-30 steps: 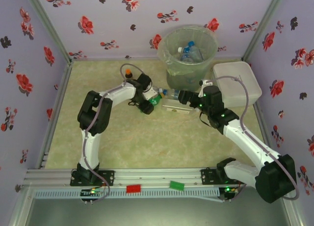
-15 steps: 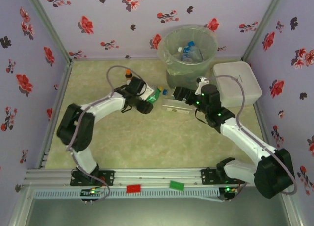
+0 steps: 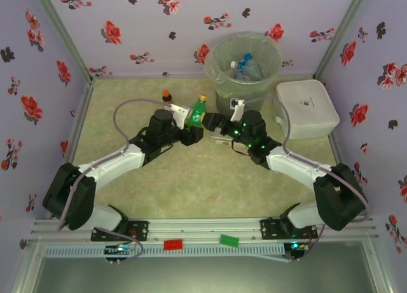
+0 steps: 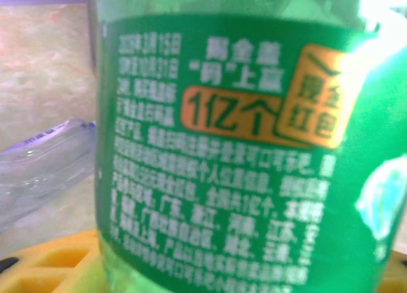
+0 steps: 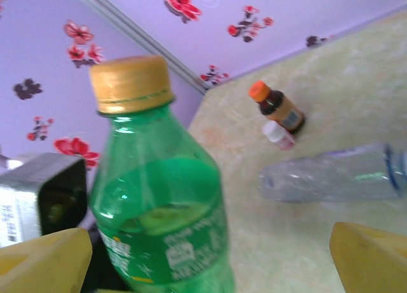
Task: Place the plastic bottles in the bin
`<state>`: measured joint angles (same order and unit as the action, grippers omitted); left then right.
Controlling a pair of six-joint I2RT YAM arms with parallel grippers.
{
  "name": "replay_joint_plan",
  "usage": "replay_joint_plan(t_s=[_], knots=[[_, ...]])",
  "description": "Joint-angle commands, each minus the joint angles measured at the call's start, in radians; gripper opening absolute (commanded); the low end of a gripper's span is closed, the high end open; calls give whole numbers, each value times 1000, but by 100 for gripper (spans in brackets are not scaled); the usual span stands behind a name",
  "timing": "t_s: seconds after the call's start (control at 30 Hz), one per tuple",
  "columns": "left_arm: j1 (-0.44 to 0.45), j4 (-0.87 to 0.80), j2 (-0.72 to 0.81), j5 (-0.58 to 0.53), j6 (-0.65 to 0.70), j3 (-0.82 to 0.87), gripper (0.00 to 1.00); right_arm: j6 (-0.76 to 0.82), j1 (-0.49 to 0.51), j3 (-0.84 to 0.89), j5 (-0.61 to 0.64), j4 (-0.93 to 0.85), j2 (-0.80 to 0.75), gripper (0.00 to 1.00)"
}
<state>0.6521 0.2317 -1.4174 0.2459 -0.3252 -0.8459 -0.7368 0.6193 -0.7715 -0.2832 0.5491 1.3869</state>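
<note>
A green plastic bottle (image 3: 200, 110) with a gold cap stands upright above the table's middle, and my left gripper (image 3: 191, 122) is shut on its lower body. Its label (image 4: 222, 153) sits close before the left wrist camera, over my yellow fingers (image 4: 51, 264). My right gripper (image 3: 213, 121) faces it from the right and is open. The bottle (image 5: 159, 197) stands between the right gripper's spread yellow fingertips (image 5: 44, 258), nearer the left one. A clear bottle (image 5: 331, 175) lies on the table behind. The bin (image 3: 219, 58) at the back holds several bottles (image 3: 248, 67).
A small brown bottle with an orange cap (image 3: 166, 96) stands left of the grippers, with a tiny white-capped vial (image 5: 278, 134) beside it. The white lidded box (image 3: 307, 109) sits right of the bin. Flowered purple walls close in three sides.
My left gripper has lifted the green bottle off the table and turned it upright. The left arm swung low to the left. My right gripper moved left up to the bottle.
</note>
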Motion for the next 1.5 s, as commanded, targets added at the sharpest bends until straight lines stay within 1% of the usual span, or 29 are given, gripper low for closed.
replay_joint_plan(t_s=[0.0, 0.1, 0.33, 0.4, 0.5, 0.63, 0.73, 0.8, 0.83, 0.9, 0.93, 1.03, 1.1, 1.2, 1.23, 1.3, 1.37, 1.4, 1.47], knots=[[8, 117, 22, 79, -77, 7, 49, 5, 19, -43, -41, 101, 12, 95], [16, 128, 23, 111, -77, 14, 49, 26, 25, -58, -33, 65, 26, 91], [31, 108, 48, 202, -58, 48, 49, 62, 26, -71, -23, 64, 46, 73], [32, 105, 65, 208, -61, 62, 49, 63, 28, -72, -27, 75, 50, 69], [36, 109, 83, 209, -63, 74, 50, 54, 32, -80, -23, 70, 62, 67], [38, 130, 86, 209, -72, 77, 52, 38, 40, -80, -25, 80, 76, 59], [40, 144, 83, 209, -77, 77, 59, 33, 43, -78, -15, 75, 71, 49], [40, 152, 81, 209, -81, 79, 69, 34, 43, -80, 14, 46, 60, 43], [41, 155, 82, 209, -84, 80, 74, 38, 43, -79, 27, 37, 53, 41], [40, 164, 90, 201, -94, 87, 94, 51, 43, -78, 58, 12, 31, 41], [39, 164, 97, 191, -96, 91, 99, 64, 43, -82, 69, -7, 19, 41], [30, 162, 121, 145, -111, 110, 100, 145, 41, -122, 131, -133, -30, 41], [14, 169, 142, 105, -129, 138, 100, 227, 38, -176, 194, -261, -60, 41], [-19, 177, 182, 12, -166, 186, 100, 337, 18, -272, 281, -412, -81, 40], [-29, 174, 195, -28, -177, 200, 100, 362, 6, -299, 289, -434, -84, 40], [-54, 152, 219, -154, -211, 231, 100, 391, -38, -361, 279, -449, -78, 39], [-79, 116, 234, -255, -263, 248, 100, 402, -78, -427, 264, -453, -55, 39], [-95, 104, 235, -292, -292, 259, 100, 405, -101, -470, 254, -455, -41, 38], [-118, 109, 239, -325, -342, 281, 100, 413, -138, -547, 253, -452, -3, 38]])
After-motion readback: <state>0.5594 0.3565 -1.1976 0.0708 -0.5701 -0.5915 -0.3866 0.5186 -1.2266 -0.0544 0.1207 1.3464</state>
